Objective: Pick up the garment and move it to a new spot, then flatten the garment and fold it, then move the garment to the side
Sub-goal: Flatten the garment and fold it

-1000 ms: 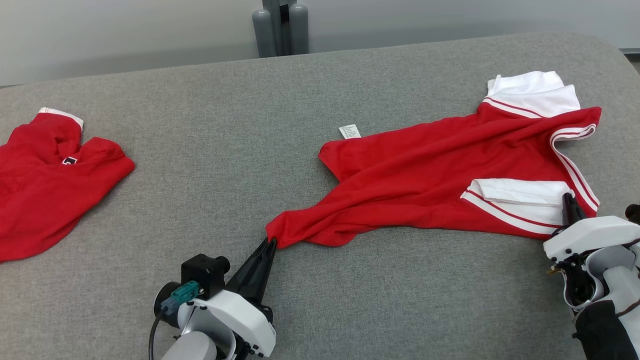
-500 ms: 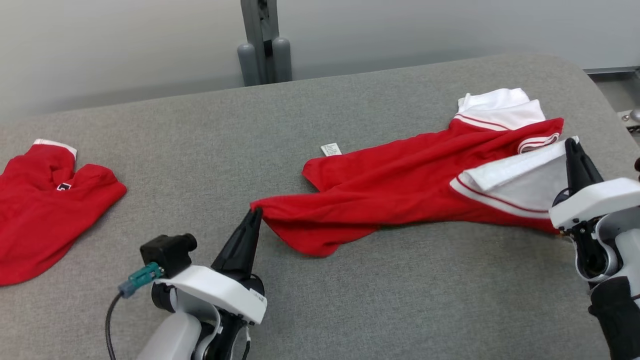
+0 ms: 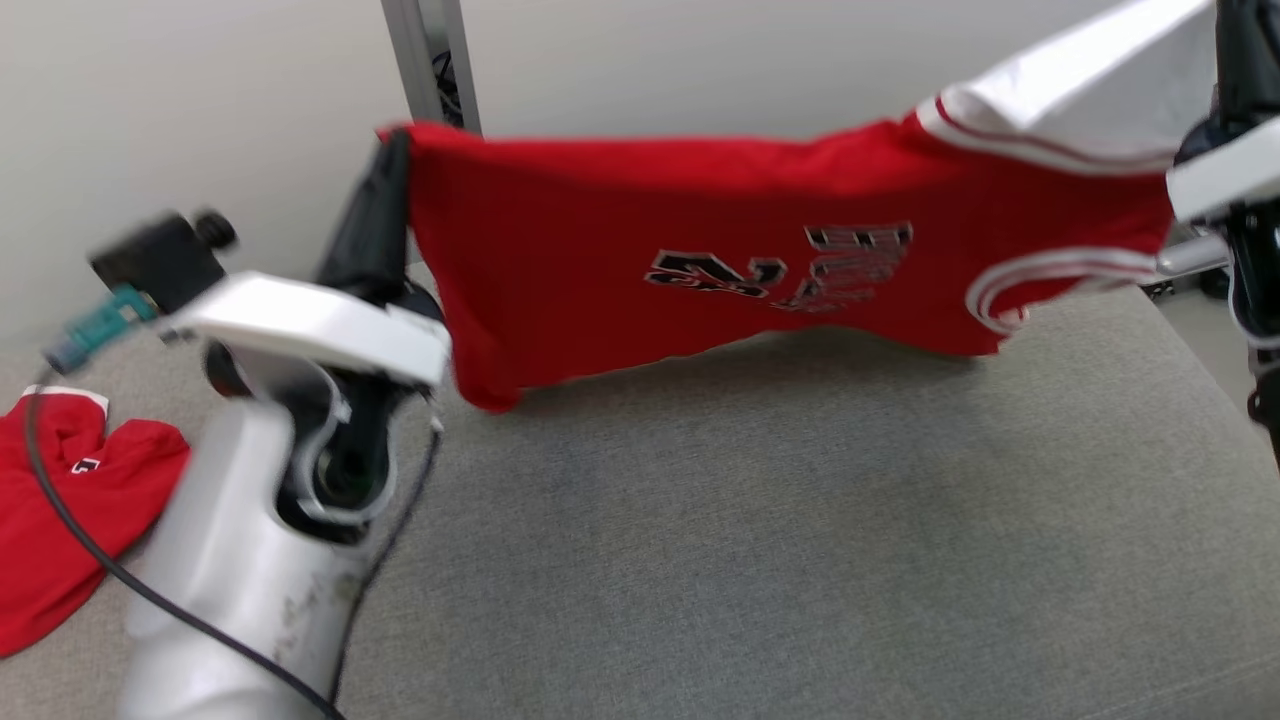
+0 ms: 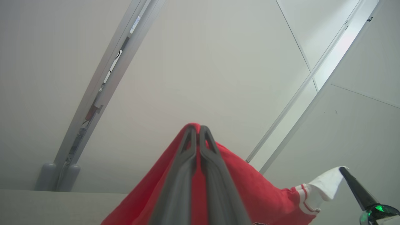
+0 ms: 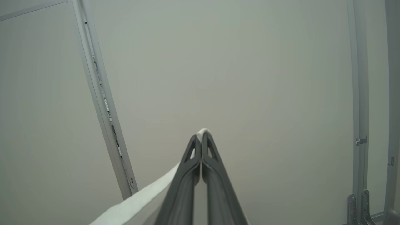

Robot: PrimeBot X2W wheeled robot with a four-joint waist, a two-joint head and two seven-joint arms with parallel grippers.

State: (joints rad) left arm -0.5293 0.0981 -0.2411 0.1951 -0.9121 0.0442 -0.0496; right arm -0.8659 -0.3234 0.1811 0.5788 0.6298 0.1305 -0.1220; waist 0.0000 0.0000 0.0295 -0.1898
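**Head view: red jersey (image 3: 700, 270) strung between two pincers above the desk (image 3: 800, 520)**

The jersey hangs in the air over the far part of the grey fabric-covered desk, stretched sideways like a banner. Black-and-white lettering shows on its front but is too blurred to read. The left pincer (image 3: 393, 150) is clamped on one red corner, fingers pressed together with the cloth pinched at the tips. In the left wrist view, red fabric drapes down both sides of those fingers (image 4: 190, 175).

The right pincer (image 3: 1240, 50), at the top right edge, is clamped on the jersey's white, red-striped end. In the right wrist view a sliver of white cloth peeks from between its closed tips.

A second red garment (image 3: 60, 530) lies crumpled on the desk at the lower left, well apart from the jersey. A metal post (image 3: 428, 60) stands against the pale wall (image 3: 700, 60) behind.
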